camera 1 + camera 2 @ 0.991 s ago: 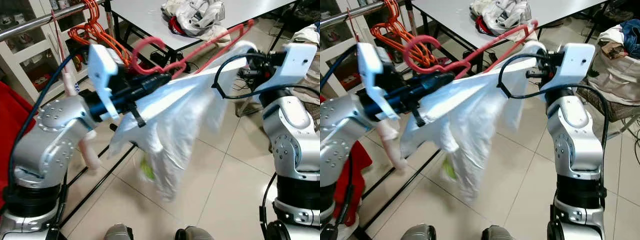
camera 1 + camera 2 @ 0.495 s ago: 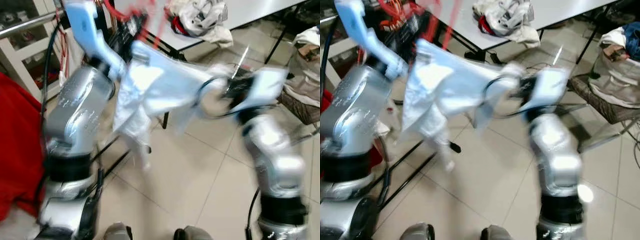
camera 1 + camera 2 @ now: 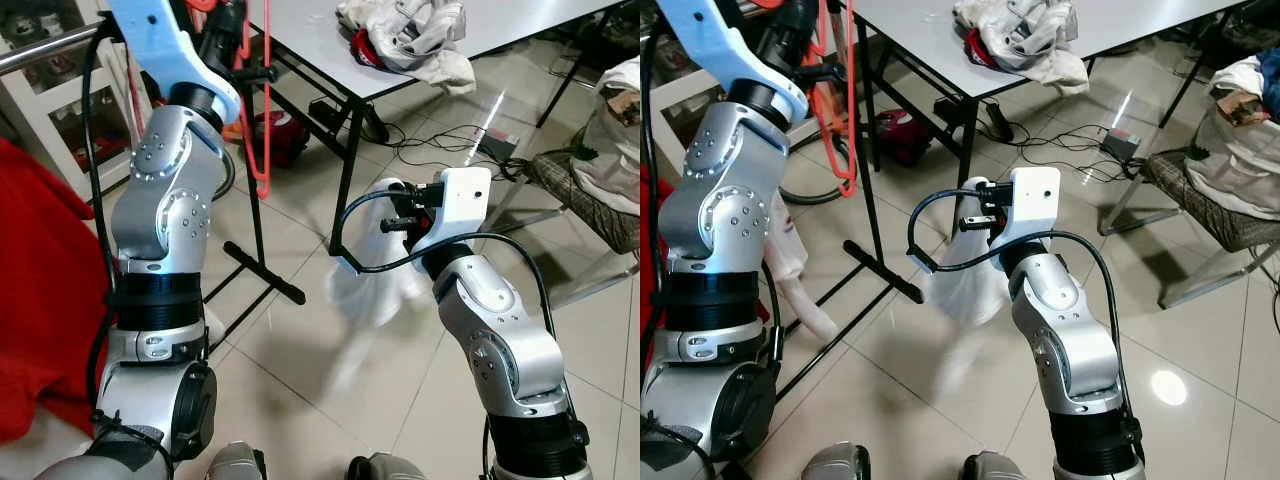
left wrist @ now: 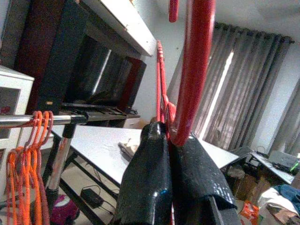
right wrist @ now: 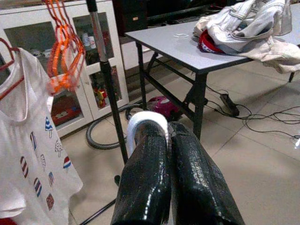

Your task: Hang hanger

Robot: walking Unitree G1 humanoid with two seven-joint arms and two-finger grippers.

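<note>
At 11 o'clock in the left eye view, the left gripper (image 4: 171, 140) is raised high toward the chrome clothes rail (image 3: 45, 45), clenched on the red plastic hanger (image 3: 263, 110), which hangs straight down from it with its lower bar end near 12 o'clock of the black rack foot (image 3: 262, 273).

Change vs. 1.0 s ago: the hanger was then carried level between both arms with the white thin garment (image 3: 372, 285) draped over it. Now the hanger is bare and vertical in the left gripper alone. The garment has slid off and sags, blurred, at 6 o'clock below the right gripper (image 5: 168, 129). That gripper is lowered at picture centre, fingers pressed together on a white fold of the cloth.

Left wrist view: orange wire hangers (image 4: 26, 154) already on the rail, at 9 o'clock of the gripper; red hanger shaft pinched between the black fingers (image 4: 145, 187).

Judgement: hook not yet seen over the rail, so hanging unfinished. Garment separated from hanger, so this may end as a bare-hanger hang unless it is re-dressed. Risk: cloth trailing to the tiled floor (image 3: 450, 240).
</note>
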